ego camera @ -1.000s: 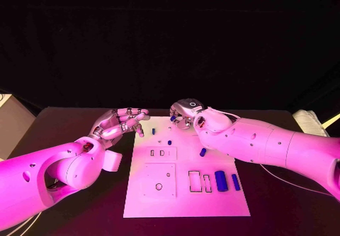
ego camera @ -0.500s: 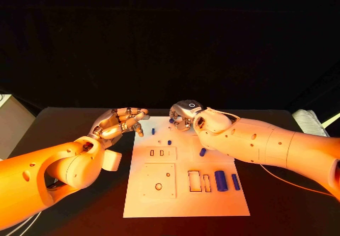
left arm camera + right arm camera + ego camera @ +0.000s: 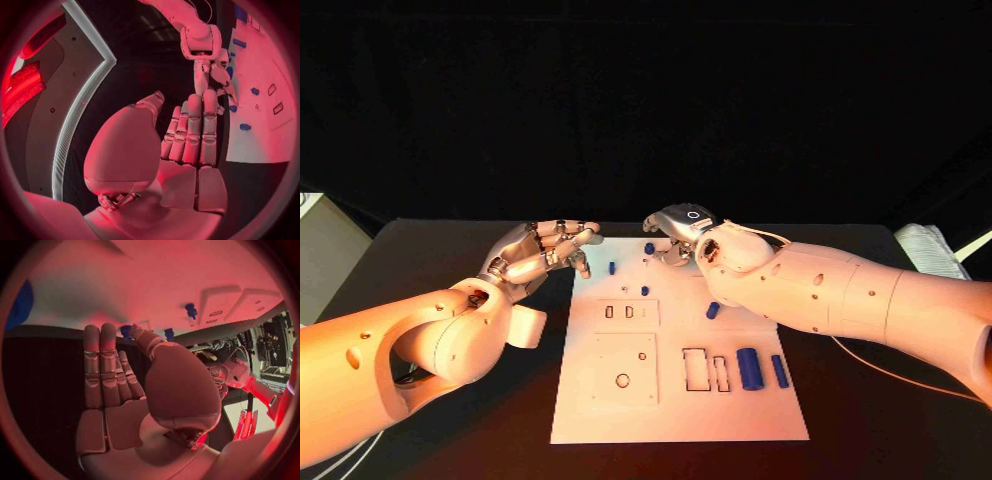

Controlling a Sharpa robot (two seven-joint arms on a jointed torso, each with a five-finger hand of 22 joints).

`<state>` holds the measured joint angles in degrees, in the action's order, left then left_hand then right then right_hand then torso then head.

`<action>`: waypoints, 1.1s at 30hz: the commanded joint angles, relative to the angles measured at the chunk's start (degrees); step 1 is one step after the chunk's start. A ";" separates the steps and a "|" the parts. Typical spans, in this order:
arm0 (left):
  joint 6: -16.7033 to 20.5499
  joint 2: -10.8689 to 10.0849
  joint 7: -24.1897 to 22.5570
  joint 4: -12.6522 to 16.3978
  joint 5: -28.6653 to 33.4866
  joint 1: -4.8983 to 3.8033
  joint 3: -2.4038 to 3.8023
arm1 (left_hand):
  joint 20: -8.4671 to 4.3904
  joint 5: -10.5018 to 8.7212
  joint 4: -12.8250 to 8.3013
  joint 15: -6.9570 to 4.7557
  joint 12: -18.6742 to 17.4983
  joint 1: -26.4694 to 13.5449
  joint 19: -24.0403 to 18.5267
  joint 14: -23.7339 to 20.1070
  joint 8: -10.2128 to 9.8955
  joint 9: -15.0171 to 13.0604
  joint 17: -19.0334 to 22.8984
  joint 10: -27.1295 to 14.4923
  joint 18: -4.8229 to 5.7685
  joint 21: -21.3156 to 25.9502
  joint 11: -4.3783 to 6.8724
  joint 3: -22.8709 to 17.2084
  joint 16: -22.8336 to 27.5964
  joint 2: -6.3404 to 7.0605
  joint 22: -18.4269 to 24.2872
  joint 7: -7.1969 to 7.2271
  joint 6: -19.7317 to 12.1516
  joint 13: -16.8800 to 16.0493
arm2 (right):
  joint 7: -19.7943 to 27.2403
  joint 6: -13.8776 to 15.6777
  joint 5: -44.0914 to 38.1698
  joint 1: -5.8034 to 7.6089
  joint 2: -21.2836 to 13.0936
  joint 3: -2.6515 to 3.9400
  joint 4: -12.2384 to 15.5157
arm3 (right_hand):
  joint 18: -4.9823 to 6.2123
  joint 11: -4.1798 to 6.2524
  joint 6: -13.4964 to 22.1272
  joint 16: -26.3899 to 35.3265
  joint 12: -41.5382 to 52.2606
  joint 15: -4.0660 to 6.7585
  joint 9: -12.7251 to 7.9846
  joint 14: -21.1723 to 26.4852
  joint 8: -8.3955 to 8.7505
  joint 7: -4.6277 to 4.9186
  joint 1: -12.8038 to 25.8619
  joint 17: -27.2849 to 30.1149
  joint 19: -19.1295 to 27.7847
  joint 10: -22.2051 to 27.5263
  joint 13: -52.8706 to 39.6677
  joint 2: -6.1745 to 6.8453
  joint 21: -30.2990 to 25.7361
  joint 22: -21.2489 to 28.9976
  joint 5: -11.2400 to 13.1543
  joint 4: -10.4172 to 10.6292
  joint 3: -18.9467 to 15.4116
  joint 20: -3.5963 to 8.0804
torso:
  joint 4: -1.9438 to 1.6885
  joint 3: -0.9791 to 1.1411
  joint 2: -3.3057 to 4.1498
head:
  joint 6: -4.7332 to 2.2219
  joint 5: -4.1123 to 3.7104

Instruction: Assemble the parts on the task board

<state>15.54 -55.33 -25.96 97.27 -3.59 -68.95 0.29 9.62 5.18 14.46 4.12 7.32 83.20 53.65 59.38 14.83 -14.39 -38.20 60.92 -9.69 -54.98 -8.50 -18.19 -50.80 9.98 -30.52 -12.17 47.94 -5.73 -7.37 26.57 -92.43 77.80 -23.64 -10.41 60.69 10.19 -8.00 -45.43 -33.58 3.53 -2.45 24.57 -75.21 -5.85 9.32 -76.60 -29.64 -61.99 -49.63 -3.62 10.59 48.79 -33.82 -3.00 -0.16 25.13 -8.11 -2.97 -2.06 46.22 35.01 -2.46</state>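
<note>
Head view shows the silver right hand (image 3: 678, 231) at the far edge of the white flat task board (image 3: 678, 410), fingers straight and together, holding nothing, just beside a small upright blue peg (image 3: 649, 248); the silver left hand (image 3: 542, 252), loosely curled and empty, hovers farther off, at the board's far left corner

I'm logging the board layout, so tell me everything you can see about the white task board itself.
The task board is a flat white rectangular plate, plastic by its look, lying on the black table between the two arms. Its near half shows raised square panels with small slots and holes, and two narrow rectangular cut-outs. Small blue parts lie or stand on it. The right hand is at its far edge; the left hand is beside its far left corner. The left hand does not touch it; whether the right hand does cannot be told.
</note>
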 commanded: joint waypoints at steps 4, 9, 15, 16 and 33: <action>-0.17 -0.10 -0.34 -0.65 0.44 -0.11 0.04 | -0.01 -0.17 -0.34 0.13 0.14 0.01 -0.45 -0.19 -0.14 -0.05 -0.08 -0.45 -0.84 -0.38 0.08 0.04 0.13 -0.42 -0.05 -0.01 -0.36 -0.05 | 0.10 2.64 1.39 0.29 -3.91 0.07 3.62 | 0.35 0.00 1.16 1.37 0.29 -0.01 -0.55 -0.46 1.08 -0.51 -5.27 1.24 -1.11 0.06 -0.10 1.06 -2.78 1.56 -0.12 6.68 -5.57 -0.08 | 0.39 0.12 -0.35 | -0.19 0.00; -0.18 -0.24 -0.42 -1.20 0.59 -0.11 0.03 | 0.00 -0.18 -0.36 0.15 0.16 -0.03 -0.51 -0.21 -0.14 -0.08 -0.07 -0.54 -0.84 -0.44 0.06 0.06 0.17 -0.42 -0.08 -0.02 -0.41 -0.07 | 0.24 2.63 4.02 0.86 -9.15 0.43 9.22 | -0.47 1.53 -1.73 0.64 2.56 1.16 -0.43 -2.65 -0.15 0.39 -6.64 1.03 -5.13 -6.49 -0.93 0.61 1.25 -3.78 -0.47 8.16 -3.81 1.00 | 0.88 0.25 -0.86 | -0.26 0.18; -0.89 -0.34 -0.63 -1.87 0.73 -0.10 0.02 | 0.01 -0.19 -0.39 0.16 0.18 -0.03 -0.56 -0.24 -0.14 -0.09 -0.06 -0.60 -0.84 -0.47 0.06 0.07 0.20 -0.41 -0.10 -0.01 -0.44 -0.08 | 0.28 -0.90 9.93 1.64 -16.16 0.92 15.33 | -2.75 3.30 -6.87 -1.81 4.88 2.72 -0.94 -5.55 -1.44 -0.25 -2.10 -0.94 -11.44 -19.95 -2.58 3.35 11.71 -17.36 -0.57 8.05 5.20 2.35 | 1.45 0.42 -1.60 | -0.42 -0.12; -1.11 -0.34 -0.69 -2.01 0.74 -0.09 0.02 | 0.01 -0.19 -0.39 0.16 0.18 -0.03 -0.56 -0.24 -0.14 -0.09 -0.06 -0.60 -0.84 -0.47 0.06 0.07 0.20 -0.41 -0.10 -0.01 -0.44 -0.08 | 0.29 -1.99 11.02 1.76 -17.51 0.98 15.91 | -3.16 3.62 -7.38 -2.54 5.82 2.88 -0.96 -5.90 -1.53 -0.14 -1.29 -1.44 -12.41 -22.47 -3.43 3.99 13.58 -19.80 -0.53 7.88 5.84 2.54 | 1.59 0.45 -1.80 | -0.33 -0.13; -1.87 -0.18 -0.57 -2.06 0.54 -0.05 -0.04 | 0.02 -0.19 -0.43 0.15 0.24 -0.03 -0.60 -0.25 -0.11 -0.12 -0.06 -0.57 -0.84 -0.51 0.08 0.09 0.23 -0.37 -0.12 0.01 -0.43 -0.11 | 0.47 -10.22 17.62 1.74 -19.04 1.04 9.40 | -5.60 4.51 -3.19 -38.47 54.45 3.44 0.55 -10.60 -5.16 -0.73 0.71 -39.35 -17.50 -22.16 -55.13 3.36 24.88 -36.00 -6.41 7.75 -5.58 3.05 | 1.70 0.65 -1.98 | -0.29 -0.75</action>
<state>14.90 -55.63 -26.06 95.05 -3.14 -68.95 0.24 9.83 5.18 14.30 4.12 7.32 83.20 53.44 59.39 14.83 -14.42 -38.20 60.71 -9.68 -55.21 -8.29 -18.02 -50.80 9.98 -30.57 -12.17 47.94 -5.76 -7.23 19.99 -76.74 79.63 -42.90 -9.36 70.48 5.25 -3.49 -49.04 -71.34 56.75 1.09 25.09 -83.79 -10.89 8.38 -76.16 -68.19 -79.23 -71.37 -57.52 14.32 73.54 -69.69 -9.11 7.41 19.87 -5.03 -1.11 -1.41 44.08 34.67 -3.06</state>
